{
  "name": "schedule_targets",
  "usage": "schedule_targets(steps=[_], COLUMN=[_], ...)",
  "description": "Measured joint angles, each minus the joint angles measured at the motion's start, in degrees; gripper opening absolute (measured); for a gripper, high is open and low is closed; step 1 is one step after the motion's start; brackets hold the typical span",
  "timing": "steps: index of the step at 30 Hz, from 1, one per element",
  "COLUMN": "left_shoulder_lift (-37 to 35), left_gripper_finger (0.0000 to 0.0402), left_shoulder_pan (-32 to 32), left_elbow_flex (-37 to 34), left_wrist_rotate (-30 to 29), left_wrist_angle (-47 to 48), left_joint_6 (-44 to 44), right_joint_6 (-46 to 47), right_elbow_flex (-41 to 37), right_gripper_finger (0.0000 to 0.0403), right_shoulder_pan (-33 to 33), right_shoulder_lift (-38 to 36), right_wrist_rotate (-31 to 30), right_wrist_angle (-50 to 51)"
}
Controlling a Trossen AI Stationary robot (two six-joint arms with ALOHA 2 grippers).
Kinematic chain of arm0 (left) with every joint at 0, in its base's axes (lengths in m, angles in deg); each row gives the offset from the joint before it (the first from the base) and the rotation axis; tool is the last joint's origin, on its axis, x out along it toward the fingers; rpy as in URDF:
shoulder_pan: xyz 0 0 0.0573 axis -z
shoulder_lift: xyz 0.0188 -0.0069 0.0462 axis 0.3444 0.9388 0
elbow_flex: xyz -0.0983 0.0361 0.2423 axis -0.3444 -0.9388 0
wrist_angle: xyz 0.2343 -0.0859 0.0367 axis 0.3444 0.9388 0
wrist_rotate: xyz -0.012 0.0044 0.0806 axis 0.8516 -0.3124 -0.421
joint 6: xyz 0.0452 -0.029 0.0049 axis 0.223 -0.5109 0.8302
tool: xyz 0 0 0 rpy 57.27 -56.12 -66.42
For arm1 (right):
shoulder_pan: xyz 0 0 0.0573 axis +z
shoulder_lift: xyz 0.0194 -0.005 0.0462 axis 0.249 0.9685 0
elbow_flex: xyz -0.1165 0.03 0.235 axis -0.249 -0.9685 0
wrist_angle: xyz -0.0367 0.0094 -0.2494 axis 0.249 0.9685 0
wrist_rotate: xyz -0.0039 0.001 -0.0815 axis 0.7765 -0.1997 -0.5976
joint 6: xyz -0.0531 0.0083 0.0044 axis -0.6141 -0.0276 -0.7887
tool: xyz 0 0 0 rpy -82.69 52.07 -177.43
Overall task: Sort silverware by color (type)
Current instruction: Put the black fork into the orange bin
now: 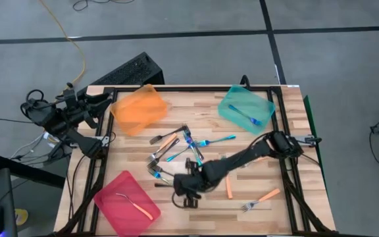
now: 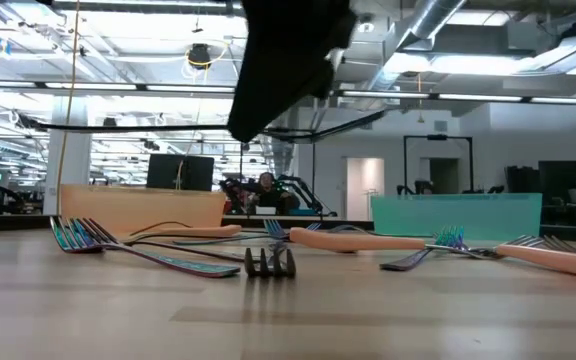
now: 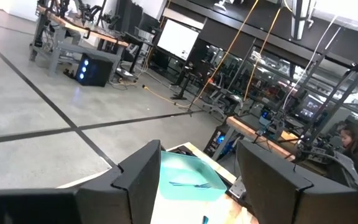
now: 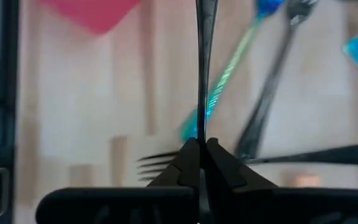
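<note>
you are only at the start of the sort. 1 orange fork [image 1: 139,208] lies in the pink tray [image 1: 114,209], and 1 blue fork [image 1: 245,116] lies in the teal tray [image 1: 232,105]. the orange tray [image 1: 139,108] looks bare, so no dark fork is put away yet.

most of the forks are still out on the table [image 1: 295,210]. a mixed pile [image 1: 176,151] of dark, blue and orange forks lies in the middle, some crossing over each other. an orange fork [image 1: 260,199] lies alone near the front right, and an orange handle [image 1: 229,187] lies just beside your right arm.

your right gripper [image 4: 199,149] is low over the front of the pile. its fingers are pressed together on a thin dark fork [image 4: 203,68], which runs straight out ahead of them. a fork head [image 2: 270,262] stands on the table under the arm in the low view, but you cannot tell if it is the same fork.

your left gripper [image 3: 197,180] waits off the back left corner of the table, fingers half open, holding nothing.

my guess is that a dark fork goes to the orange tray, which is at the back left, past the pile. the crossed forks may get dragged along when you lift 1. cables [image 1: 38,141] hang by the left arm, off the table.
</note>
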Motion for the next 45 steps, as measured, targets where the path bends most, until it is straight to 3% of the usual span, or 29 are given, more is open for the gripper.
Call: schedule_targets(steps=[10,25,34,45], left_shoulder_lift=[0.0,0.0,0.0,0.01], left_gripper_finger=[0.0197,0.0197,0.0197,0.0197], left_shoulder_pan=[0.02,0.02,0.01,0.02], left_elbow_flex=[0.0,0.0,0.0,0.0], left_wrist_rotate=[-0.2,-4.55,-4.59,-4.59], left_wrist_angle=[0.01,0.02,0.02,0.02], left_joint_6=[-0.02,0.68,0.81,1.27], right_joint_6=[-3.83,-10.72,-12.03,-13.92], right_elbow_flex=[0.43,0.45,0.5,0.49], right_gripper_finger=[0.0028,0.0028,0.0028,0.0029], right_shoulder_pan=[-10.23,-25.84,-34.08,-39.1], right_shoulder_lift=[-0.02,-0.09,0.39,0.39], right_wrist_rotate=[-0.28,-0.17,3.16,8.69], right_wrist_angle=[-5.23,-28.14,-38.12,-48.18])
